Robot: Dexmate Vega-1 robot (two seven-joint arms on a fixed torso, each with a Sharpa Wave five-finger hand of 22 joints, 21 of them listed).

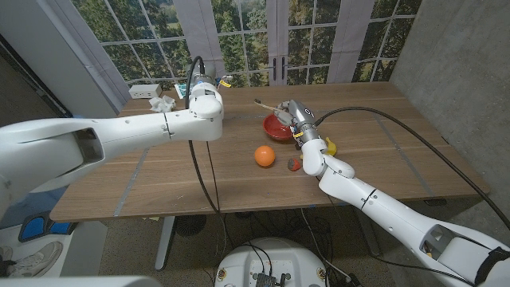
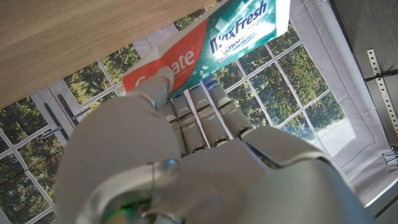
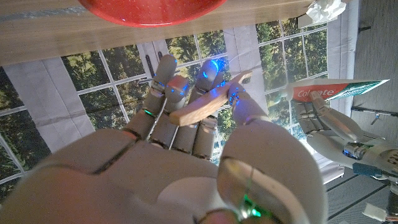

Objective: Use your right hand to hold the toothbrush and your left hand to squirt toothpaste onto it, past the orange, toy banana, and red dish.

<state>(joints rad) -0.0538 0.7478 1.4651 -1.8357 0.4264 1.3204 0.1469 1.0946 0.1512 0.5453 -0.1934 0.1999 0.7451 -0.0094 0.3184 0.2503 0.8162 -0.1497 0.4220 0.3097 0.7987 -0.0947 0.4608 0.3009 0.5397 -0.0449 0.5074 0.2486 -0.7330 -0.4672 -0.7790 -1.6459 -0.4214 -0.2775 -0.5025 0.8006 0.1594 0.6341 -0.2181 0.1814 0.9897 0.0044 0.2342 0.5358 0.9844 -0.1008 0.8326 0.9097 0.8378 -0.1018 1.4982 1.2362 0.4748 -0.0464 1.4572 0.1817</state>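
Above table: left hand [image 2: 186, 155] grips toothpaste [image 2: 211, 43].

A wooden table [image 1: 199, 187] carries a red dish [image 1: 276, 128] toward its middle. An orange [image 1: 264, 156] lies nearer the front edge, apart from the dish. A yellow toy banana [image 1: 330, 146] lies to the right. At the far left corner sit crumpled white paper [image 1: 162, 104] and a white box [image 1: 143, 92].
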